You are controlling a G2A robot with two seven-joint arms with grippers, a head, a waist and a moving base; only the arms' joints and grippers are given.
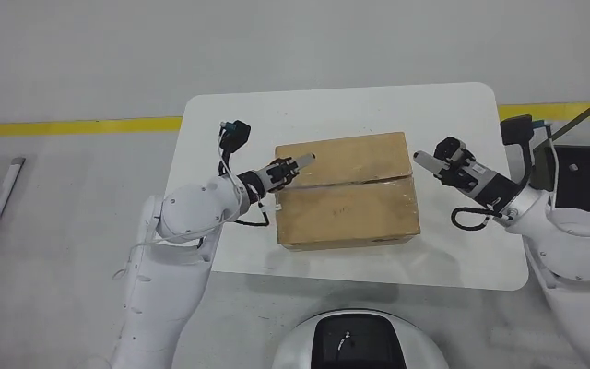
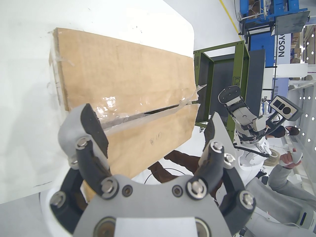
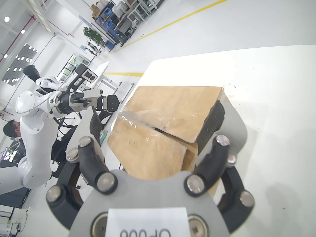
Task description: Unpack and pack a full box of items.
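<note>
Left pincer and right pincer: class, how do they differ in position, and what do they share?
The left pincer is at the box's left end, the right pincer at its right end. The left pincer overlaps the box top; the right pincer stands just off it, over the table. Both are open, empty, pointing at the box.

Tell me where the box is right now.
In the top view the box sits mid-table, between the left gripper at one end and the right gripper beyond the other.

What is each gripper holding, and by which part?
Nothing is held: the left gripper and the right gripper are open, one at each end of the box.
</note>
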